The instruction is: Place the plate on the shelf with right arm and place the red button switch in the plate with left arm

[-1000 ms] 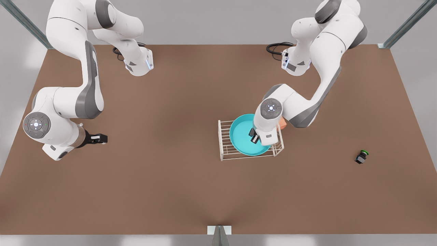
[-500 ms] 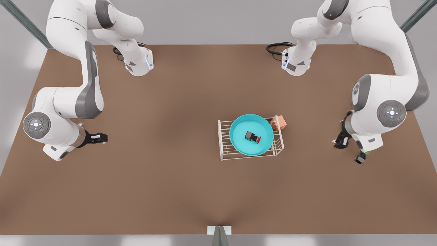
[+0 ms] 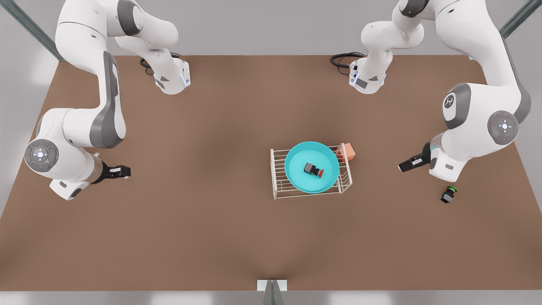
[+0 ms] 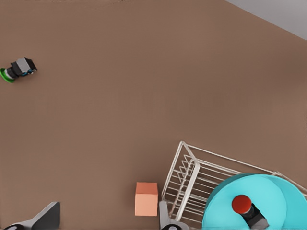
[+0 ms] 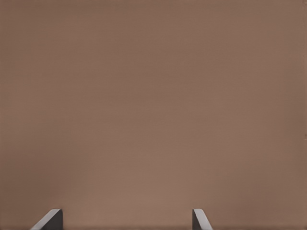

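Note:
The turquoise plate (image 3: 296,169) lies on top of the white wire shelf (image 3: 278,169) in the middle of the table. Inside the plate the red button switch (image 3: 313,170) lies on its side, free of any gripper. My left gripper (image 3: 404,166) hangs open and empty well off to the front view's right of the shelf. The left wrist view looks back at the shelf (image 4: 192,177), the plate (image 4: 276,191) and the red button switch (image 4: 244,207), with the left gripper (image 4: 108,223) wide apart. My right gripper (image 3: 123,171) waits open at the front view's far left; the right gripper (image 5: 126,223) faces bare table.
A small orange block (image 3: 348,151) touches the shelf's far corner on the front view's right, seen too as the orange block (image 4: 146,199). A green-capped switch (image 3: 449,195) lies just below the left gripper's wrist, also the green-capped switch (image 4: 17,69). Both arm bases stand at the table's back edge.
The left arm let go of the red button switch in the plate, swung away to the front view's right and now points back toward the shelf. The right arm shifted only slightly.

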